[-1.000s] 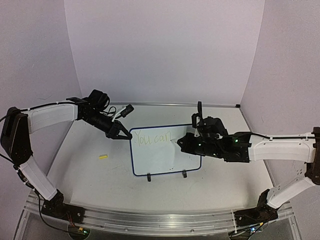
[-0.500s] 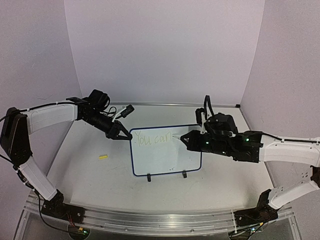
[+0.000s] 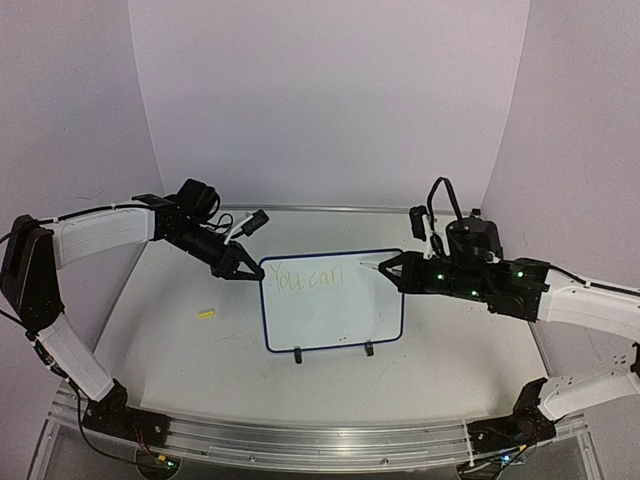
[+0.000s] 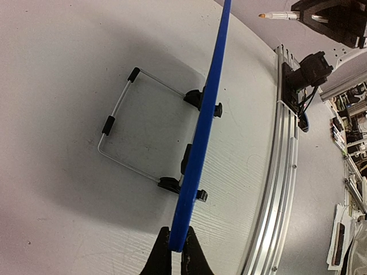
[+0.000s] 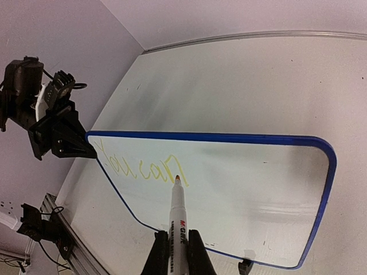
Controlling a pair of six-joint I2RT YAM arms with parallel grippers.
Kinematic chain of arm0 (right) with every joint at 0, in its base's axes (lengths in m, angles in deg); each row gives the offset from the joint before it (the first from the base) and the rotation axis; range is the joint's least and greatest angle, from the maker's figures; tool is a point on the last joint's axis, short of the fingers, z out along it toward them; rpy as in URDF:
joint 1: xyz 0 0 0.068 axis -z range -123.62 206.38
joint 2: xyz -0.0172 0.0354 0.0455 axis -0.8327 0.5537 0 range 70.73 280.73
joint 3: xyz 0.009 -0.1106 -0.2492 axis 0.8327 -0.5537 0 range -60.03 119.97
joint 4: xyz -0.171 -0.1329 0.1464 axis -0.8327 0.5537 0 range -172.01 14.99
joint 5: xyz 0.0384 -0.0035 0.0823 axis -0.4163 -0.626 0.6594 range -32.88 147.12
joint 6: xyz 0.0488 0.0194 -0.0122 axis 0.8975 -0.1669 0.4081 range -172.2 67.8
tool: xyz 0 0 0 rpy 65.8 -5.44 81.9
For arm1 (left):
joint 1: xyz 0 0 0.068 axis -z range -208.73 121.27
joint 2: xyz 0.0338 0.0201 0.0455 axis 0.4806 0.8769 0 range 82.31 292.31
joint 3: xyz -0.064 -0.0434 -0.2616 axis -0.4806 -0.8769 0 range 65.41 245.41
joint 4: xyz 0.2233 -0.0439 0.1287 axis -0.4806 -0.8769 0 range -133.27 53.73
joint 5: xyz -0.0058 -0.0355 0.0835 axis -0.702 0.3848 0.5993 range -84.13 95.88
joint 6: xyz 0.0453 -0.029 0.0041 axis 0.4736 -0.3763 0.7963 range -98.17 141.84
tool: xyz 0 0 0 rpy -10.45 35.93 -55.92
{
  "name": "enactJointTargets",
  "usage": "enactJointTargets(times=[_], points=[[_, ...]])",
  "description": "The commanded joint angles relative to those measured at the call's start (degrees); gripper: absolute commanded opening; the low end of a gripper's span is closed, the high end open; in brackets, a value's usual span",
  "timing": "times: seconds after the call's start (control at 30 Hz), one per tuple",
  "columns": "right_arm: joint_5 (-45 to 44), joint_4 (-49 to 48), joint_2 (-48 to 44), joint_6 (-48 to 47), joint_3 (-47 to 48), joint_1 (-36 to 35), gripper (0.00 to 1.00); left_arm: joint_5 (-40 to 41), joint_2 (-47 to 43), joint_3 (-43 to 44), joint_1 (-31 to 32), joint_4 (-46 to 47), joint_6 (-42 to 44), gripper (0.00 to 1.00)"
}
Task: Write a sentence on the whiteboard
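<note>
The whiteboard (image 3: 335, 320) stands upright on two black feet at mid-table, blue-framed. Yellow-green words of the sentence (image 3: 305, 275), reading "You can", run along its top. My left gripper (image 3: 240, 270) is shut on the board's upper left corner; in the left wrist view its jaws (image 4: 176, 232) pinch the blue frame edge (image 4: 209, 97). My right gripper (image 5: 176, 235) is shut on a white marker (image 5: 176, 220), its orange tip pointing at the last letter of the words (image 5: 140, 166). From the left wrist view the marker (image 4: 278, 15) hangs a little off the board face (image 5: 252, 195).
A small yellow piece (image 3: 206, 314) lies on the table left of the board. The board's wire stand (image 4: 123, 103) spreads behind it. An aluminium rail (image 3: 300, 440) runs along the near edge. Purple walls close in the back and sides.
My right arm has drawn back to the right, carrying the marker tip from the end of the words to the board's upper right. The left gripper and the board have not moved.
</note>
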Motion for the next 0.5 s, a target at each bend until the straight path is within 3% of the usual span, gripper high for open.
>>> enactJointTargets(times=[0.0, 0.27, 0.47], points=[[4.44, -0.67, -4.33, -4.12, -3.13, 3.58, 0.00, 4.40, -0.95, 0.60, 0.29, -2.24, 1.67, 0.00], [9.34, -2.67, -7.48, -4.72, -7.03, 4.70, 0.00, 4.46, -0.91, 0.51, 0.43, -2.06, 1.42, 0.00], [2.46, -12.79, -1.23, -2.25, -8.10, -6.81, 0.00, 5.52, -1.84, 0.43, 0.65, -1.74, 1.01, 0.00]])
